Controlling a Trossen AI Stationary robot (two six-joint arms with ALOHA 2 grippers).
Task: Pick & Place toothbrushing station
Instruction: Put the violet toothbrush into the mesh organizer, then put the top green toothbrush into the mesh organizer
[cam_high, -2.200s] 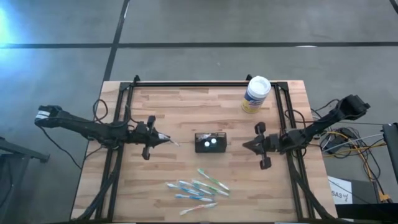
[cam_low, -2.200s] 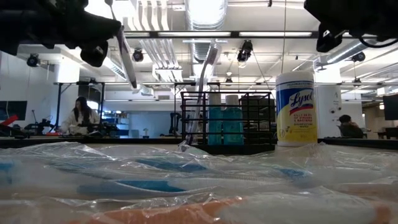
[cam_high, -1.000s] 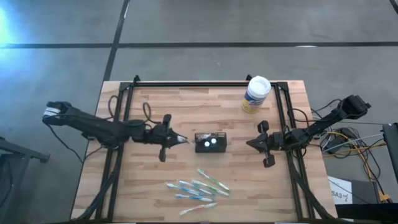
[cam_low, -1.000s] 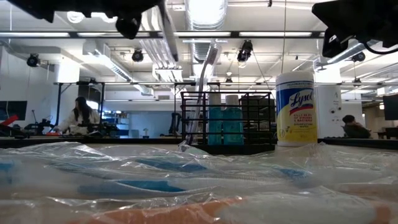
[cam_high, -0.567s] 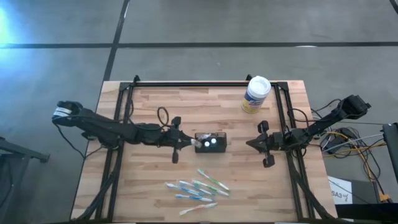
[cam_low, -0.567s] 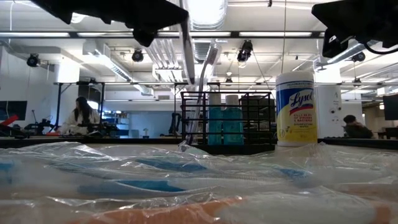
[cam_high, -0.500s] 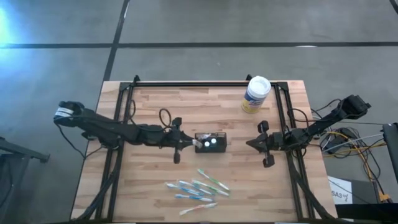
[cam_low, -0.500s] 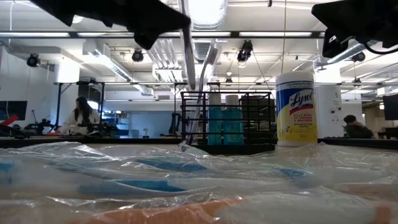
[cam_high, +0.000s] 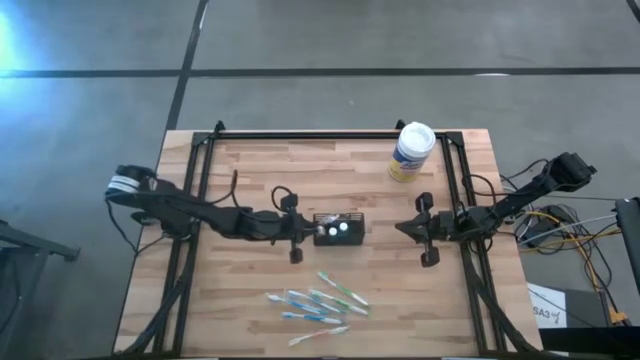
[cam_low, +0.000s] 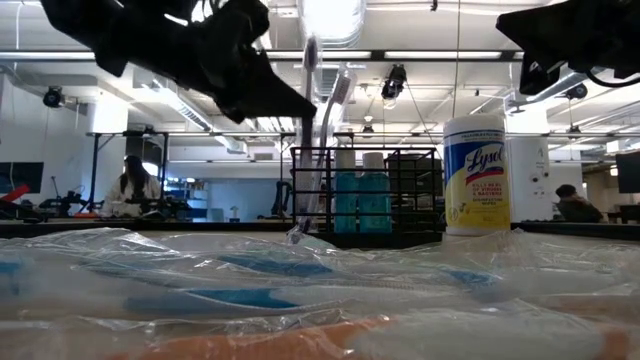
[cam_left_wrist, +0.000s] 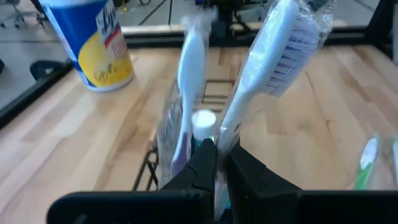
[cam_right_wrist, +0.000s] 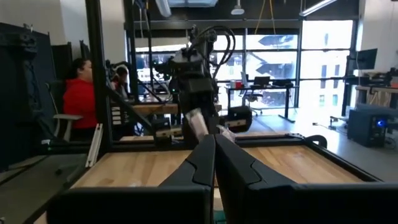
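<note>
Spanning the high view is one butcher-block wooden table (cam_high: 250, 310), rectangular and pale, framed by black rails; two dark arms are reaching in from 9 and 3 o'clock; bare wood is lying open along the 12 o'clock half and toward the 7 o'clock corner. One white-lidded canister (cam_high: 411, 151) with a yellow label is standing upright near the 1 o'clock corner, well apart from everything else. One toothbrushing station (cam_high: 339, 229), a small black wire basket holding two white-capped bottles, is sitting near the table's centre; two wrapped toothbrushes (cam_left_wrist: 270, 68) are standing upright in it, white-handled and sheathed in clear crinkled plastic. A loose cluster of about five or six wrapped toothbrushes (cam_high: 315, 305) is lying flat at 6 o'clock of the station, near the front edge; the exact count is hard to read. The left gripper (cam_high: 304, 231) is pressing in just at the station's 9 o'clock side, its fingers (cam_left_wrist: 202, 163) looking nearly closed around the handle of a standing brush, though whether they are truly pinching one I cannot tell. The right gripper (cam_high: 403, 229) is hovering at 3 o'clock of the station, apart from it, jaws closed on nothing.
</note>
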